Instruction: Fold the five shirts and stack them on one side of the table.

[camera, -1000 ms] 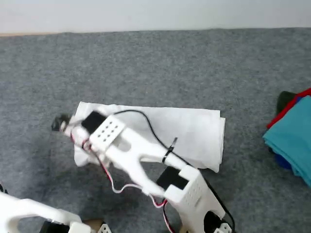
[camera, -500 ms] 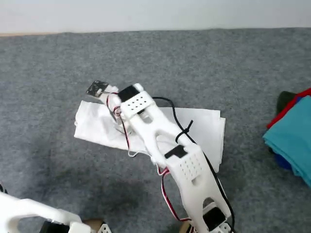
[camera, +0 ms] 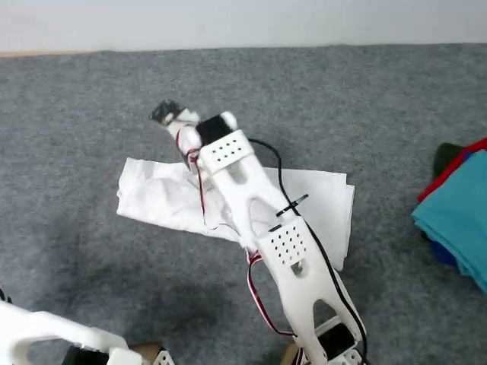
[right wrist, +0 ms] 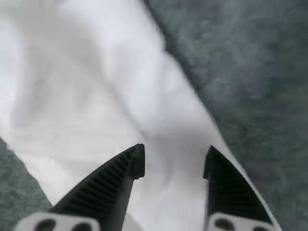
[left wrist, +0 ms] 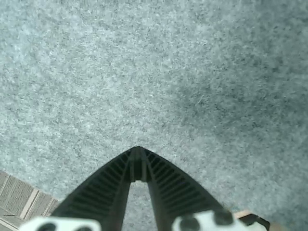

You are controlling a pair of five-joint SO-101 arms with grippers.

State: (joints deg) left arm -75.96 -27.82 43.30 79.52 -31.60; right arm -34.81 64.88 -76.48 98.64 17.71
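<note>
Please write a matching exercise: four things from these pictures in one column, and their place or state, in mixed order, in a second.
1 white shirt
2 left gripper
3 right gripper
4 teal shirt

a open
b at the high view's right edge
c shut
d in the middle of the high view, one end rumpled

Pairs: 1-d, 2-c, 3-a, 4-b

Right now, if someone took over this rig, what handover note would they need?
Left gripper: fingers shut, empty, over the bare grey table.
Right gripper: fingers open, holding nothing, over the white shirt near its edge.
The white shirt lies mid-table, partly folded, rumpled at one end.
Stack at the table's edge: teal on top; red, blue and a dark layer below.
Left to do: finish folding the white shirt and add it to the stack.
</note>
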